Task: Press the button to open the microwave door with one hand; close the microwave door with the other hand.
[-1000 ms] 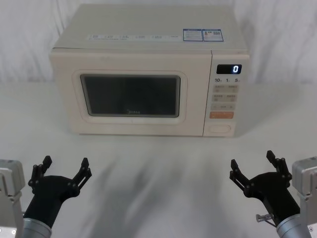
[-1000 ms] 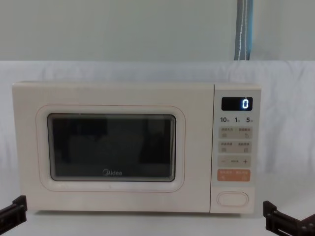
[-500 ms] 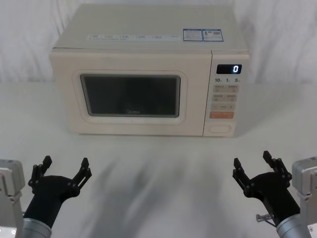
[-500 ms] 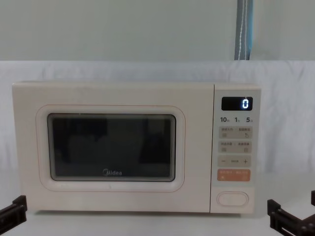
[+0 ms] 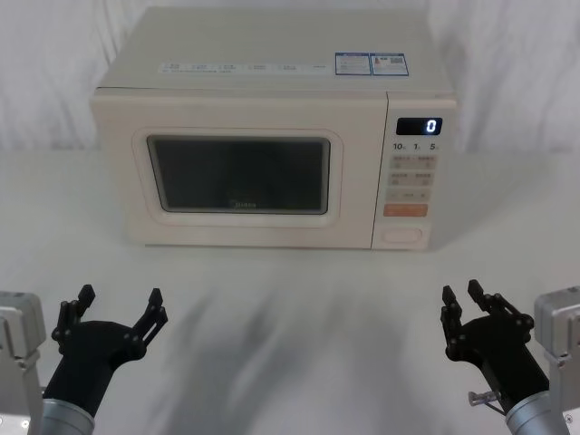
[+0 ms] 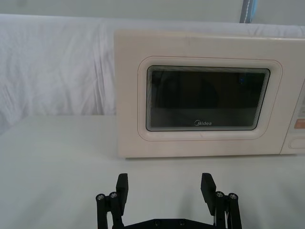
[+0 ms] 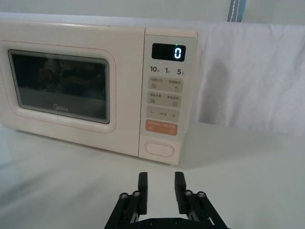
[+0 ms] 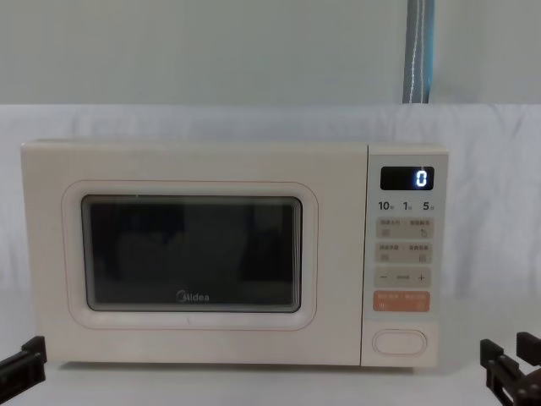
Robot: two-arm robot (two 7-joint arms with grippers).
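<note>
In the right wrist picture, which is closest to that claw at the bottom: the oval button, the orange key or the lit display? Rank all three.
From the right gripper, low in front of the key panel:
1. The button, lowest on the panel.
2. The orange key, just above the button.
3. The display, at the panel's top.

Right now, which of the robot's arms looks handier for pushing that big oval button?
The right. The right gripper sits nearly in front of the button, at the microwave's right end; the left gripper is far across, before the microwave door.
</note>
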